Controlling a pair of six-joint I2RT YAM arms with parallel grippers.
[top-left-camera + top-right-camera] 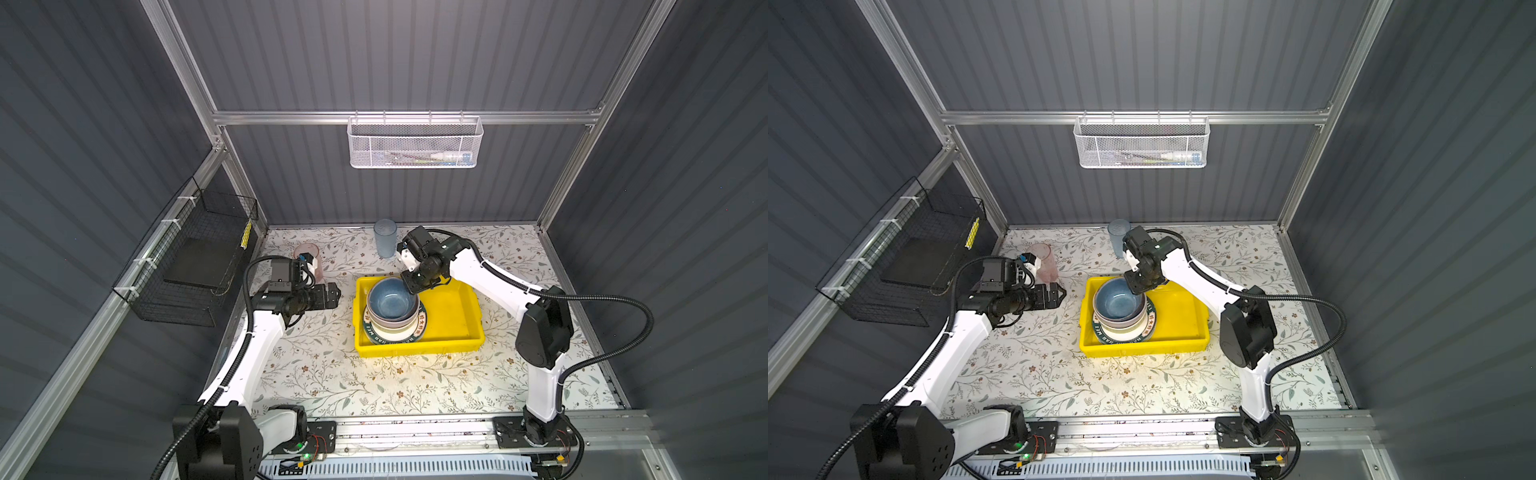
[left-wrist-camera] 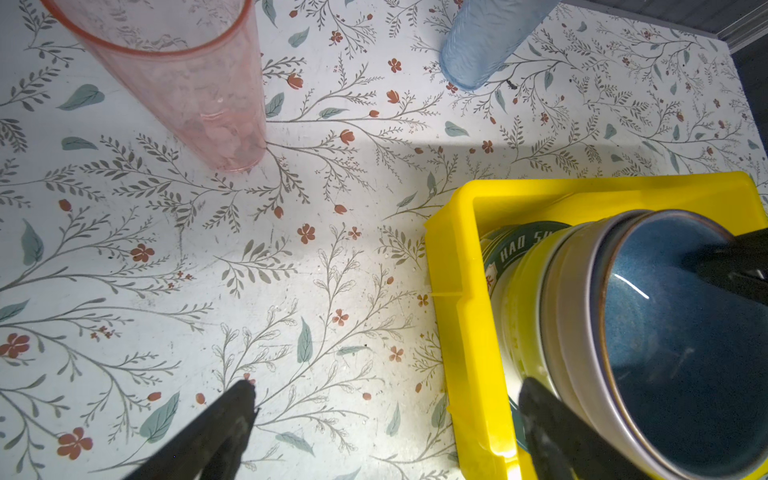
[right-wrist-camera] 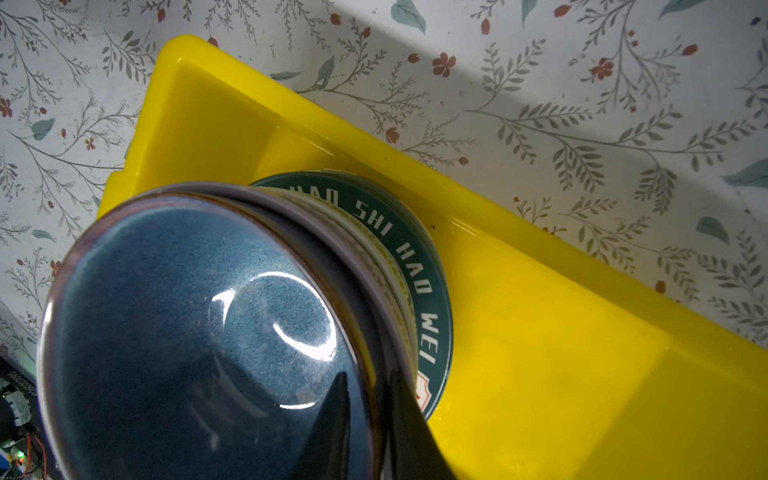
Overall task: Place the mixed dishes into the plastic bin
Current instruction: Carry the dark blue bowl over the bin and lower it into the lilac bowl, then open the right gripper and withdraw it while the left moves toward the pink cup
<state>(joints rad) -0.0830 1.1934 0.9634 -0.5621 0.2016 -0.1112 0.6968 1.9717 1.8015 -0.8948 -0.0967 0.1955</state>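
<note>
Bowls (image 1: pixel 391 302) on plate (image 1: pixel 388 340) in bin (image 1: pixel 415 348)

Your left arm reaches out low and level, the left gripper (image 1: pixel 336 293) spread wide and empty. Your right arm folds at the elbow, wrist pitched steeply down, the right gripper (image 3: pixel 372 417) nearly closed (whether it pinches is unclear).

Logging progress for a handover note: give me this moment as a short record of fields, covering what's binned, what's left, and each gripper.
In yellow bin: blue bowl on lilac bowl, pale green bowl, green lettered plate, stacked
On table: pink tumbler, blue tumbler, both upright
Left gripper: open, empty, beside the bin
Right gripper: straddles the blue bowl's rim; grip unclear
</note>
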